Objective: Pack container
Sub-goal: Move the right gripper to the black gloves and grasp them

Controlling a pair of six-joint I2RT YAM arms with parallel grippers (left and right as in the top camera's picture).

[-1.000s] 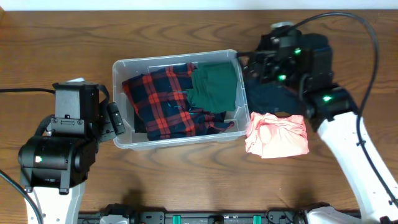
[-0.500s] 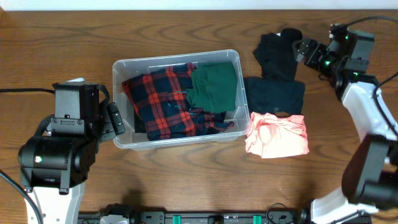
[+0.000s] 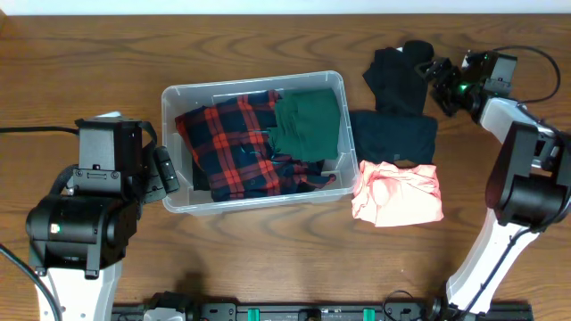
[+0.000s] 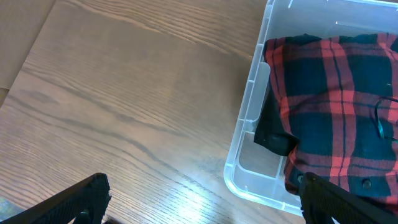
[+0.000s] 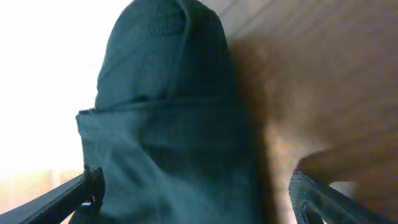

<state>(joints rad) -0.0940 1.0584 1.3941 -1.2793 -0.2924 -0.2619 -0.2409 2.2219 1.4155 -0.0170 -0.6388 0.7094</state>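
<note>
Clear container, table centre, part filled with clothes: likely light, stiff, slick plastic, best held at its rim. Right gripper, spread wide, faces a limp black garment at two o'clock. Left gripper, released, at nine o'clock.

From the left wrist you see only a corner of the container; the picture's edge cuts it off. The plaid shirt hides its floor. The dark cloth looks blurry up close
</note>
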